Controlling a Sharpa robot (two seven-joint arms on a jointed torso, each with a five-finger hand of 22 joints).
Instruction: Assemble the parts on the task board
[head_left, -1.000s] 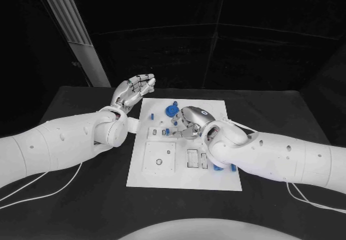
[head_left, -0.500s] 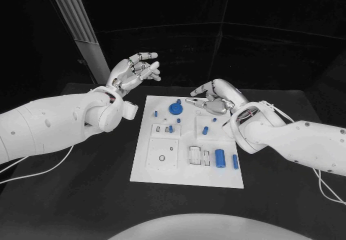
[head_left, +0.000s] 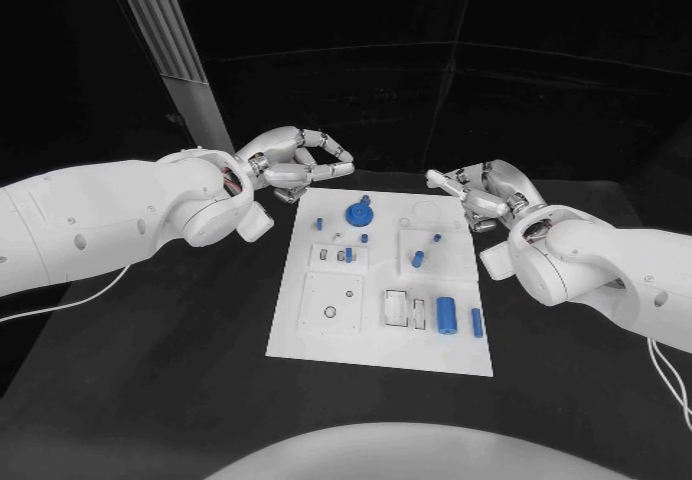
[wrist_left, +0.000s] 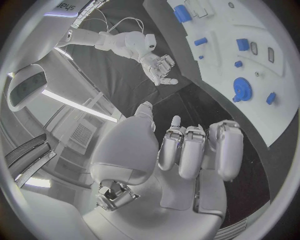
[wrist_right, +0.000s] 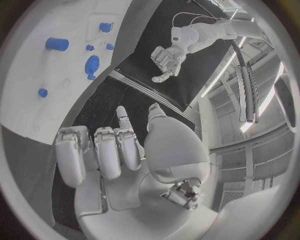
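black table, white board at centre, both hands off it

black table (head_left: 173, 350) fills the lower frame of the head view, with the white task board (head_left: 332, 340) lying at its centre. the left hand (head_left: 296, 160) hangs above the table at upper left, just off the board's far left corner; its fingers are curled inward and nothing sits in them. the right hand (head_left: 488, 190) hangs at upper right, off the board's far right corner, fingers partly bent and spread, holding nothing. on the board, a blue gear (head_left: 359, 212) sits near the far edge, a small blue peg (head_left: 418, 259) stands mid-board, and a blue cylinder (head_left: 447, 314) lies toward the near right beside a slimmer blue pin (head_left: 476, 321).
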